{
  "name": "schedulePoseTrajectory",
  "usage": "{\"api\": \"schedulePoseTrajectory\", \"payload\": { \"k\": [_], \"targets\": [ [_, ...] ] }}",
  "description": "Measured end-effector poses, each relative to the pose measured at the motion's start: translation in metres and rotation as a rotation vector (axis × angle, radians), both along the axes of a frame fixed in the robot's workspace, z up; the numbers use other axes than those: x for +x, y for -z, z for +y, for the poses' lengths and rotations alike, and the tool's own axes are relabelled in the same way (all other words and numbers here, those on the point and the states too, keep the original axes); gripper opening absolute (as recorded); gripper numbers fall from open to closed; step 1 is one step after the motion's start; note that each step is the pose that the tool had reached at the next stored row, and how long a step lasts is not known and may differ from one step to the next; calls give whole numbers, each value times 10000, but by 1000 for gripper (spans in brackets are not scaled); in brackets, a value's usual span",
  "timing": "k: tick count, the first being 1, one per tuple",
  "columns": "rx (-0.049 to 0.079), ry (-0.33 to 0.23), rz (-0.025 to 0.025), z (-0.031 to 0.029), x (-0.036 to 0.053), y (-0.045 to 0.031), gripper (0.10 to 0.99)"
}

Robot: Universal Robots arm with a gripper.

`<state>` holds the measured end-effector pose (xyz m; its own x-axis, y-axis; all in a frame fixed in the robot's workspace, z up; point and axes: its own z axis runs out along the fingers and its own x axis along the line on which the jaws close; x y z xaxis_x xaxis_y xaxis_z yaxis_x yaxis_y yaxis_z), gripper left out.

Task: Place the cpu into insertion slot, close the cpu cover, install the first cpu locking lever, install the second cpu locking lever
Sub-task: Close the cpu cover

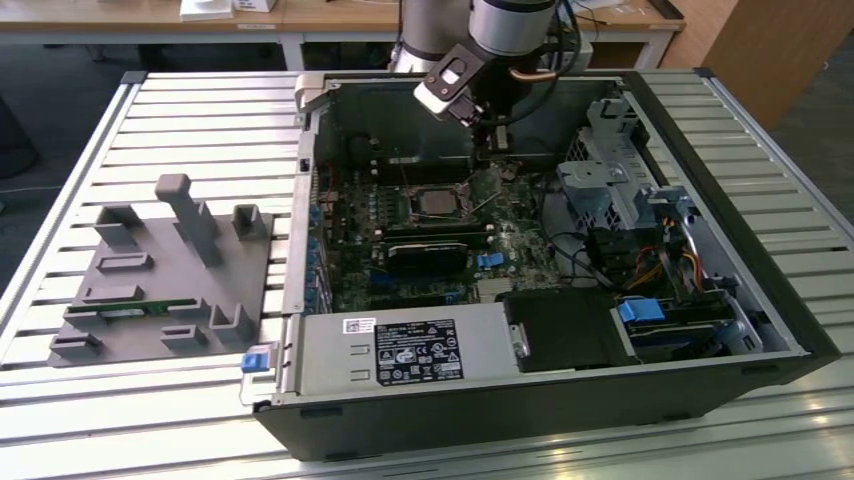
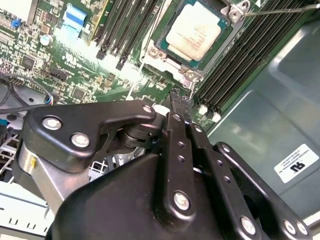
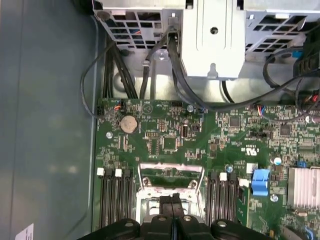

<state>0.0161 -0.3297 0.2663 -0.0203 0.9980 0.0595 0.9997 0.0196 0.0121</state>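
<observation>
Gripper (image 2: pixel 176 97): clenched, empty.
Cpu (image 2: pixel 192 34): seated in slot (image 2: pixel 161 44), just ahead of fingertips (image 2: pixel 174 107).
Cover (image 3: pixel 170 176): open, beside fingertips, on side away from cpu.

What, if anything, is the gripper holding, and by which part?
Nothing. The gripper has its jaws shut on nothing, beside the insertion slot, where the cpu lies.

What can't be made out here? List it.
First wrist view: the gripper hides part of the socket.
Second wrist view: the edge cuts off the socket around the chip.
Exterior view: socket too small to tell open from closed.
</observation>
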Motion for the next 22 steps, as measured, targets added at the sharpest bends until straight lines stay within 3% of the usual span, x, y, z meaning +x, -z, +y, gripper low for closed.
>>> {"api": "schedulePoseTrajectory", "payload": {
  "k": [22],
  "targets": [
    [-36,-54,0,48,298,67,106]
  ]
}}
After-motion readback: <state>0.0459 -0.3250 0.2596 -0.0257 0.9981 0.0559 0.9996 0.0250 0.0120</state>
